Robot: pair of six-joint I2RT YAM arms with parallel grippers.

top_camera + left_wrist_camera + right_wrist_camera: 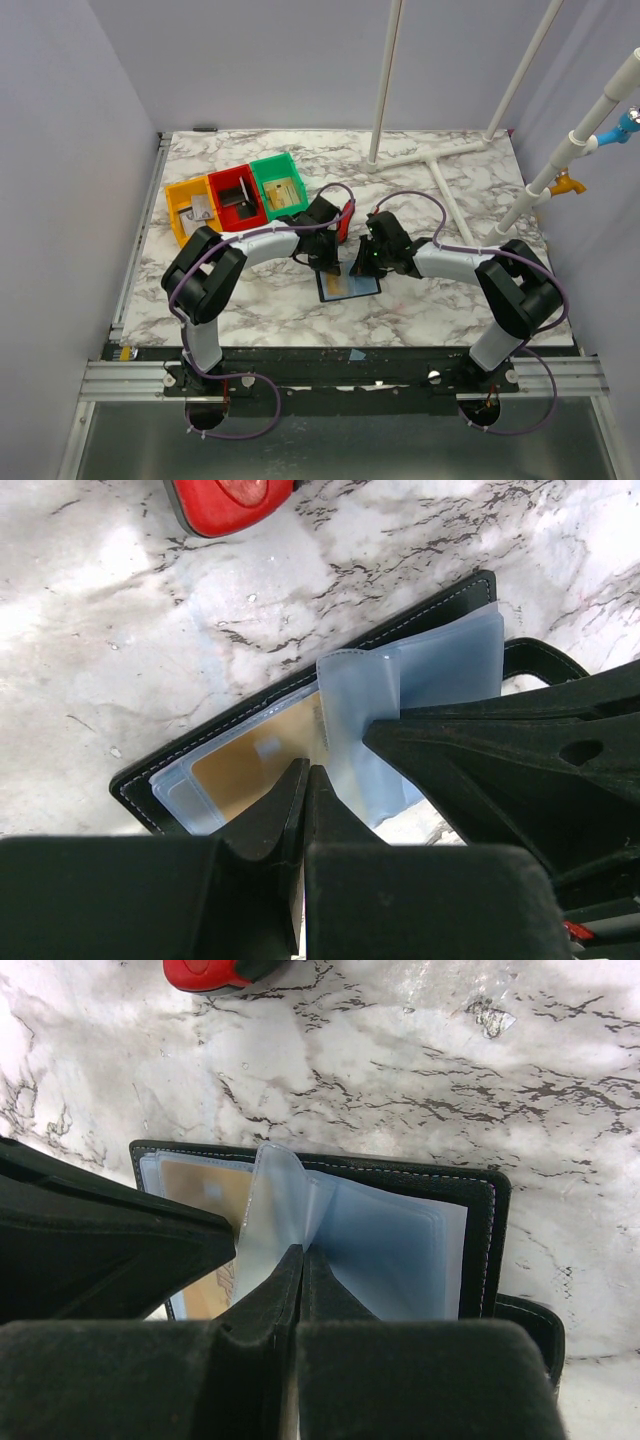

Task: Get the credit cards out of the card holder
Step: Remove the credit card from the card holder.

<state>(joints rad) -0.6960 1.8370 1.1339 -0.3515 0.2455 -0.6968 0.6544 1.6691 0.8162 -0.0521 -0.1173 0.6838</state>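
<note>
Left wrist view: left gripper (305,772) closed tight, tan-gold credit card (240,765) just beyond its tips in the open card holder (420,622); right gripper (300,1252) closed against a raised sleeve (265,1210).

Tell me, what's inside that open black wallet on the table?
Bluish clear sleeves fill the card holder; one tan-gold card shows through a sleeve. The other sleeves overlap, so further cards cannot be seen.

Jaws closed at the open card holder (492,1222); tan credit card (200,1186) inside.
</note>
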